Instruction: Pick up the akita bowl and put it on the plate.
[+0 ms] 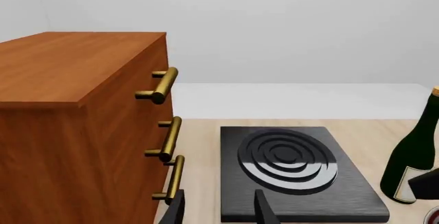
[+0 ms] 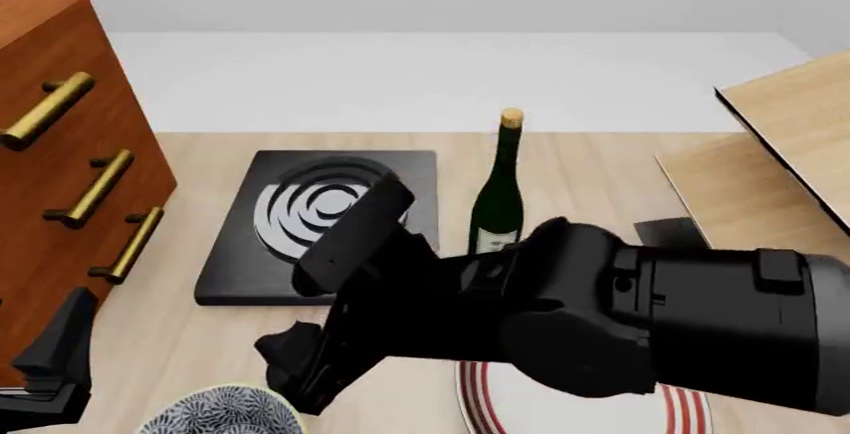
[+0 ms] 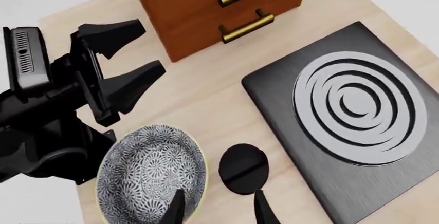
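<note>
The front camera is looking down from behind the arms, close above the right arm. The left wrist camera is facing level toward the black square stove with grey rings [image 1: 296,175]. The right wrist camera is looking steeply down on the same stove [image 3: 353,118].

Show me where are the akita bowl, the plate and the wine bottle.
akita bowl [image 3: 152,175]: right wrist view, patterned inside.
plate [image 2: 684,409]: front view, red-ringed rim by the right arm.
wine bottle [image 2: 501,195]: front view, dark green body.

A black stove [image 2: 318,223] with grey rings lies on the worktop [image 2: 598,165] between a wooden drawer cabinet [image 2: 60,155] (brass handles) and an upright dark wine bottle [image 2: 500,195].
</note>
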You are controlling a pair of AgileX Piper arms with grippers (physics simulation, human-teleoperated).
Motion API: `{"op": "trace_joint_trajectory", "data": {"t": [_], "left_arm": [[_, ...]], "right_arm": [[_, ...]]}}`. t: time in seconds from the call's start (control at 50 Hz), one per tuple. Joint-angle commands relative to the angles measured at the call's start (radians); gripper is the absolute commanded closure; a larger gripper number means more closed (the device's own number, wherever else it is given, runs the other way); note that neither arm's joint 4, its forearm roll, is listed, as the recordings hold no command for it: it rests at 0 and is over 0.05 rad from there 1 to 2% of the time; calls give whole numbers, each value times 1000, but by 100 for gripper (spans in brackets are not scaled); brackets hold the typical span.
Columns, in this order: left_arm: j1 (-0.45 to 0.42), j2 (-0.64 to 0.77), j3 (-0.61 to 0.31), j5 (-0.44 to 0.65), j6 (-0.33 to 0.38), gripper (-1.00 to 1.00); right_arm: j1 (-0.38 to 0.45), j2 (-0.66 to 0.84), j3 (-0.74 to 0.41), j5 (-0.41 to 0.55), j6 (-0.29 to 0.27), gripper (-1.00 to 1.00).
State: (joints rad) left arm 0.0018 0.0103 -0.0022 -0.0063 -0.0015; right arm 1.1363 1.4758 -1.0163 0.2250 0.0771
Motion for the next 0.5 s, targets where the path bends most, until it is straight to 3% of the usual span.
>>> {"op": "trace_joint_trajectory", "data": {"t": [0.02,0.34,0.5], "left_arm": [[0,0,0,0,0,-100],[0,0,0,0,0,-100],[0,0,0,0,0,-100]], "right_arm": [[26,80,-6,-42,49,-100],[23,147,27,-109,91,-100],[44,179,43,-147,141,-100]]}}
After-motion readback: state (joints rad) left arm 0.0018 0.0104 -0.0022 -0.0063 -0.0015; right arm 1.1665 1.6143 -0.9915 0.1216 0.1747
